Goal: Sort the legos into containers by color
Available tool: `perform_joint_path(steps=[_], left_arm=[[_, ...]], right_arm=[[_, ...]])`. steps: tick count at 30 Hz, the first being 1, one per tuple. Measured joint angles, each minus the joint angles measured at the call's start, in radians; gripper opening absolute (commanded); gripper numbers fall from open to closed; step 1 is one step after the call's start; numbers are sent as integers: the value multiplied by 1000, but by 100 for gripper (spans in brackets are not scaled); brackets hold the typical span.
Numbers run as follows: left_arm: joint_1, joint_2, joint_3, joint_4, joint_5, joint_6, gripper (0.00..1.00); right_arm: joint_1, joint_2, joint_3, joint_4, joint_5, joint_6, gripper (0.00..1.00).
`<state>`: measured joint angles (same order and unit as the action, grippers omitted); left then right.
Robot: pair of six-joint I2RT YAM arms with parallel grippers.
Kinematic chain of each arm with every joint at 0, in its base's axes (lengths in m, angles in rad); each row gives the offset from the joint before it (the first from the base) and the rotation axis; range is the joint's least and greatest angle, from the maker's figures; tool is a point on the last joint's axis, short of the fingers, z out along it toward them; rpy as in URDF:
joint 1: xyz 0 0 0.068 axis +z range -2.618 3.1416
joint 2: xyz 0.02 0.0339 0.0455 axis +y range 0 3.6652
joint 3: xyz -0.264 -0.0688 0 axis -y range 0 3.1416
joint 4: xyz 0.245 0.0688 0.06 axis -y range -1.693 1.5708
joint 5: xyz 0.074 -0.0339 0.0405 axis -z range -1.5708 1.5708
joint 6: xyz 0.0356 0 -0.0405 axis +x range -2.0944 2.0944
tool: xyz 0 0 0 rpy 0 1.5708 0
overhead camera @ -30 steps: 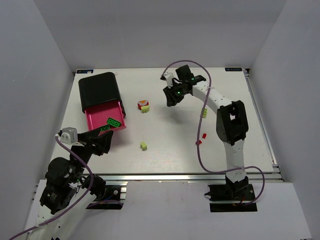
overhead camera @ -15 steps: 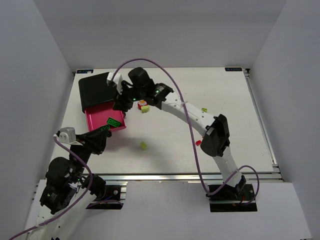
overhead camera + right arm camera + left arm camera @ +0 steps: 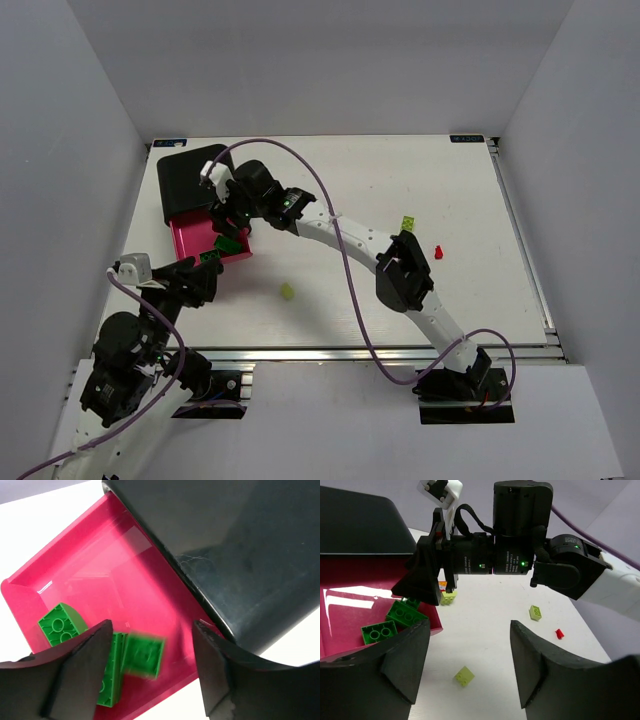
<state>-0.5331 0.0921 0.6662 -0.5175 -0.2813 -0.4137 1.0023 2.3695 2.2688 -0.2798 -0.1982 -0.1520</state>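
R tool (image 3: 151,629) now over glossy pink drawer (image 3: 100,575), blurred green brick (image 3: 144,656)

A white desk (image 3: 400,170) is shown. The black housing (image 3: 185,180) is set on its far left corner, with a magenta drawer (image 3: 195,238) drawn out toward the near edge. A lime brick (image 3: 287,291) is found nearer than the housing and to its right. Well to the housing's right, a second lime brick (image 3: 407,224) and a red brick (image 3: 438,251) are laid near each other (apart, not touching). A third lime brick (image 3: 448,597) is seen just right of the drawer.
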Motion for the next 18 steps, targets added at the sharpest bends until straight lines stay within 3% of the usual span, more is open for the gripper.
perform_joint_path(steps=[2, 4, 5, 6, 7, 8, 9, 14, 18], left_arm=[[-4, 10, 0, 0, 0, -7, 76], [-6, 31, 0, -5, -5, -26, 63], [-6, 45, 0, -7, -7, -37, 51], [-6, 62, 0, -10, -7, -56, 36], [-6, 85, 0, -14, -6, -84, 8], [-6, 109, 0, -22, -5, -114, 0], [-6, 139, 0, -32, -1, -140, 0], [-5, 309, -7, -106, 23, -311, 0], [-5, 465, -7, -173, 33, -426, 0]], right_arm=[[1, 0, 1, 5, 10, 0, 72], [1, -1, 1, 14, 16, -1, 60], [1, -2, 1, 14, 18, -1, 60], [0, -8, -3, 13, 23, 5, 46], [-2, -21, -14, 12, 32, 5, 36], [-4, -44, -40, 15, 41, 10, 12], [-6, -76, -72, 14, 50, 10, 1], [-53, -339, -301, -8, 76, 58, 0], [-180, -602, -499, -29, 17, 107, 0]])
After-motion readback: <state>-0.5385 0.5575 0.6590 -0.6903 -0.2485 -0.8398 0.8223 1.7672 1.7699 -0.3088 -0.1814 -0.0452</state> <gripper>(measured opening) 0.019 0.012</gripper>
